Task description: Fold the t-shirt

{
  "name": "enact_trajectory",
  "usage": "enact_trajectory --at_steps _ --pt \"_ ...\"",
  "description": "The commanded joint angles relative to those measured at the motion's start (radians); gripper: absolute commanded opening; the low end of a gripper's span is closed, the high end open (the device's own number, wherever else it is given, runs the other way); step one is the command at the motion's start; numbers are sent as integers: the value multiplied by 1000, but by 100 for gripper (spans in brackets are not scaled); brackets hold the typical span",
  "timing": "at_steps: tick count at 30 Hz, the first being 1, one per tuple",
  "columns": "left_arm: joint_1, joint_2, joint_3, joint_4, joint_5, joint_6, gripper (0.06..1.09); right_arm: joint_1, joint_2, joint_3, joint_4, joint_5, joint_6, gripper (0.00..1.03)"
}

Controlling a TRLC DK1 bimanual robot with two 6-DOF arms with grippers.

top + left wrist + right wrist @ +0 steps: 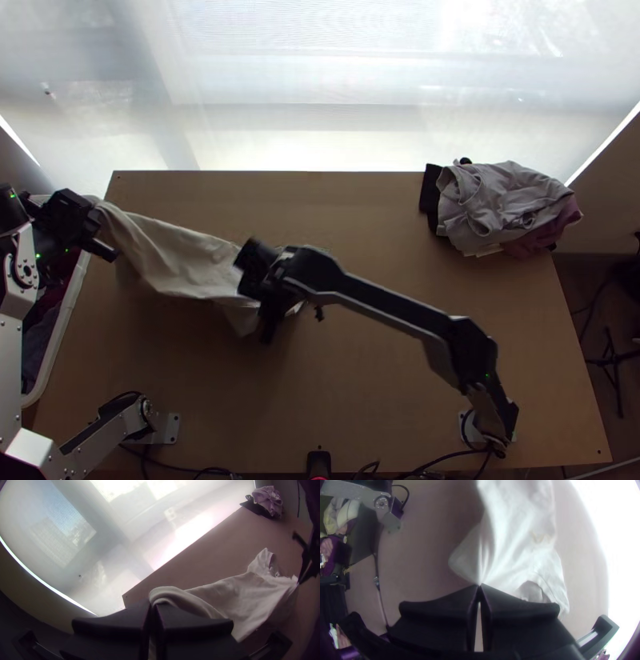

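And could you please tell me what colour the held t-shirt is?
The t-shirt is white to off-white, seen best in the right wrist view.

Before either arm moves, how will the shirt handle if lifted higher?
Probably floppy: the shirt bends in a soft roll at the left gripper. Likely thin and light, given the fine creases fanning from the right gripper. The loose flap beside that grip may swing.

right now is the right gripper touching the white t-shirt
Touching: in the right wrist view, the white t-shirt is pinched between the right gripper's fingertips, its creases fanning out from that point.
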Motion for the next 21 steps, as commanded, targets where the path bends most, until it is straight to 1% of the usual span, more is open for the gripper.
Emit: enact_trajectory --at_steps 1,2,6,11,14,19,21 --pt "35 -77 -15 -213 65 87 9 -175 -258 -125 -118 -123 -14 3" --pt "49 -98 -20 -243 73 109 9 -209 -310 -165 -123 -140 -20 3" --pt "104 -168 -38 -331 97 204 9 -315 -486 -320 -141 -161 -46 3" --pt "128 -223 -44 -426 122 276 9 -457 -690 -494 -146 -253 -52 3" --pt "128 -261 -41 -474 130 314 9 -520 -784 -548 -161 -302 -52 3" --pt "128 -318 -12 -501 156 324 9 -601 -908 -568 -192 -360 -55 3" --pt "125 -335 0 -536 157 325 9 -626 -954 -585 -204 -379 -55 3"
